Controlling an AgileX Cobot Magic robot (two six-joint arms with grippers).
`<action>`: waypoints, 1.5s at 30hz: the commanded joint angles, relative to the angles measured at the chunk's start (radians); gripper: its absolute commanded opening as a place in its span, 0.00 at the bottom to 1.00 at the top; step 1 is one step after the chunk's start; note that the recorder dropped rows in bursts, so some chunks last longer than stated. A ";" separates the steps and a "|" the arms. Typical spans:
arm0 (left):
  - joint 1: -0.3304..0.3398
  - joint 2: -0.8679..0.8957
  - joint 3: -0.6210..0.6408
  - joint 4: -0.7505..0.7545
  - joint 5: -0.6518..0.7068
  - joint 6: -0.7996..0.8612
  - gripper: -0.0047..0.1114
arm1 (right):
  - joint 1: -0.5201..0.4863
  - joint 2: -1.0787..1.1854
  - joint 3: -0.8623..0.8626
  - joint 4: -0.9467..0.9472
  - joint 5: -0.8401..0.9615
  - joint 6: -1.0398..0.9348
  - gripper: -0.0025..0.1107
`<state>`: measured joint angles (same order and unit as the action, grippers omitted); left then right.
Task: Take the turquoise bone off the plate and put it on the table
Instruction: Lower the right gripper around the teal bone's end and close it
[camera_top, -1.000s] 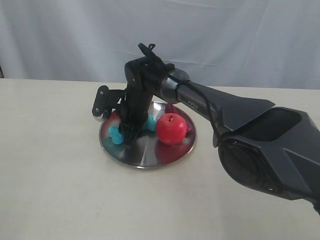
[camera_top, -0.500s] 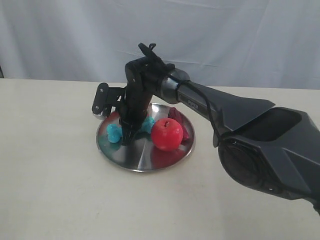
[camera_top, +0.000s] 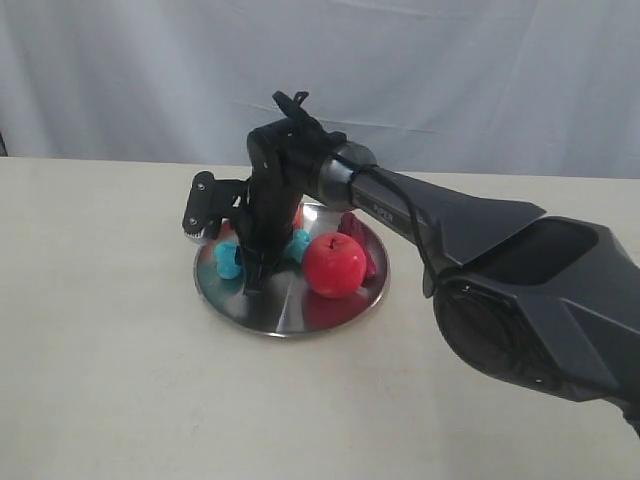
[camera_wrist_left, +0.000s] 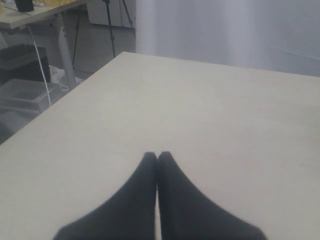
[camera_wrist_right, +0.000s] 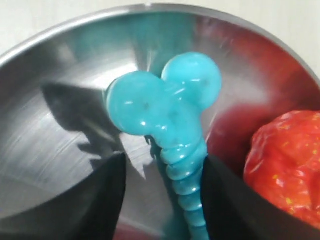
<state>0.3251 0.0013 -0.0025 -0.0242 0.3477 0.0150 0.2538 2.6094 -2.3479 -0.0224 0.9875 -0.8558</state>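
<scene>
The turquoise bone lies on the steel plate, its ribbed shaft hidden behind my right arm in the exterior view. My right gripper points down into the plate. In the right wrist view the bone runs between the fingers of the open right gripper. One finger touches the shaft, and a gap remains on the other side. My left gripper is shut and empty above the bare table, and it does not show in the exterior view.
A red apple sits on the plate right of the bone. A red dimpled fruit lies close beside the gripper's finger. A dark red thing rests at the plate's back rim. The cream table spreads around the plate.
The plate has slid slightly to the left under the right gripper, and the apple has rolled a little left on it. The gripper stays at the bone.
</scene>
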 joint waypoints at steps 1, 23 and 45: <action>0.002 -0.001 0.003 -0.001 -0.005 -0.004 0.04 | -0.007 0.044 0.011 -0.015 0.016 0.015 0.37; 0.002 -0.001 0.003 -0.001 -0.005 -0.004 0.04 | -0.007 0.021 0.012 0.161 0.234 -0.005 0.47; 0.002 -0.001 0.003 -0.001 -0.005 -0.004 0.04 | -0.004 -0.065 0.012 0.058 0.172 -0.020 0.47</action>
<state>0.3251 0.0013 -0.0025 -0.0242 0.3477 0.0150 0.2530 2.5348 -2.3361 0.0778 1.1895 -0.8656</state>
